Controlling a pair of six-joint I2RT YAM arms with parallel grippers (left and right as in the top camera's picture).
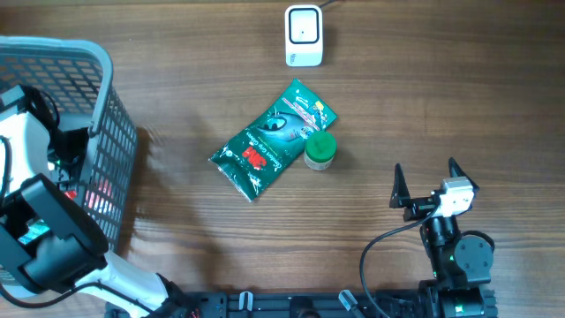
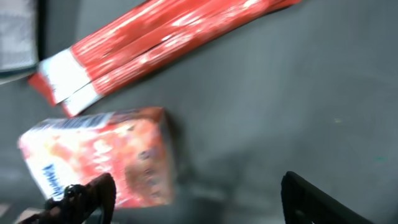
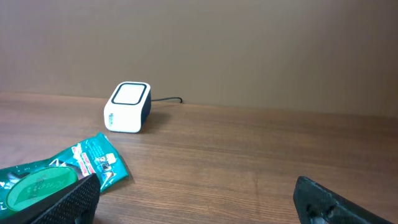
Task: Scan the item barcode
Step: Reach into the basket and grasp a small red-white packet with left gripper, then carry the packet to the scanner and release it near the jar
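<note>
The small red box (image 2: 106,155) lies flat on the floor of the basket (image 1: 115,141), near a long red packet (image 2: 161,43). It looks like light, stiff card that could dent, so pinch its narrow sides gently. The left claw (image 2: 196,190) hangs over it, fingers wide apart, holding nothing. The right claw (image 1: 425,166) is spread and empty above the bench (image 1: 441,88). Only the left wrist view shows the box clearly, and it misses the scanner (image 1: 303,35)

The table (image 1: 459,97) is brown wood grain, the scanner (image 1: 303,35) white with a dark face, the pouch (image 1: 265,146) green with red and white print, the jar lid (image 1: 320,147) green, the basket (image 1: 119,132) a grey lattice, the long carton (image 2: 168,43) red with a white end, and the short carton (image 2: 99,155) red with blue lettering.
</note>
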